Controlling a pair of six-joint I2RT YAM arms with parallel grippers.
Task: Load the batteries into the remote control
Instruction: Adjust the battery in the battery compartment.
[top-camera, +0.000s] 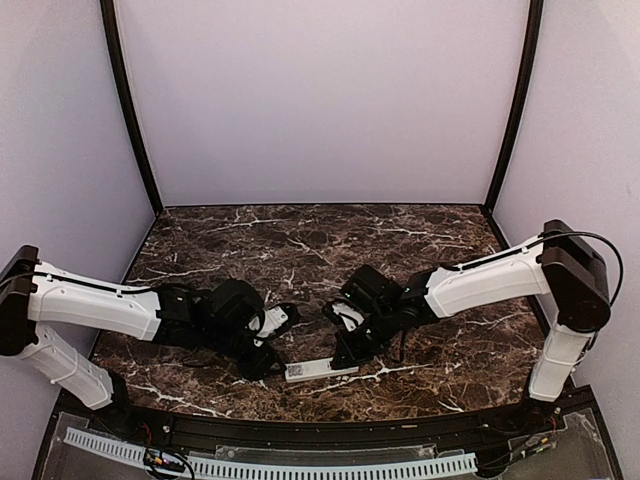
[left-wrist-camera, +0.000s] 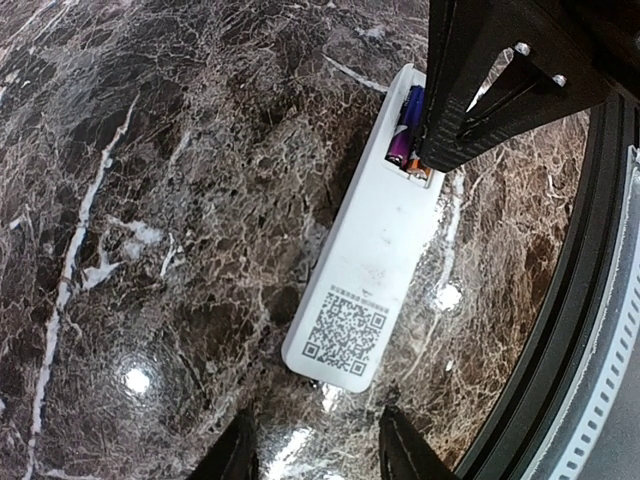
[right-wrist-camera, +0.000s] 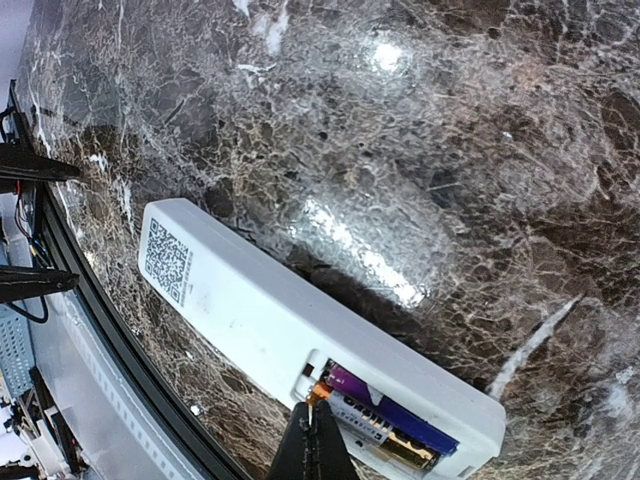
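Marble table (top-camera: 300, 240) is bearing your probably light, slick remote control (left-wrist-camera: 375, 250) — right gripper (right-wrist-camera: 318, 410) closed, left gripper (left-wrist-camera: 320, 445) gaping — you are best gripping its long edges.

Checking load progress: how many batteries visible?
2: both lie side by side in the open bay of the remote control: the purple battery and the silver-gold battery beside it. No others seen.

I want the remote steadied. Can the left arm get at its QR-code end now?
Probably yes: the left tool hangs open just short of the remote's QR-code end with nothing between them, and the right tool sits at the other end.
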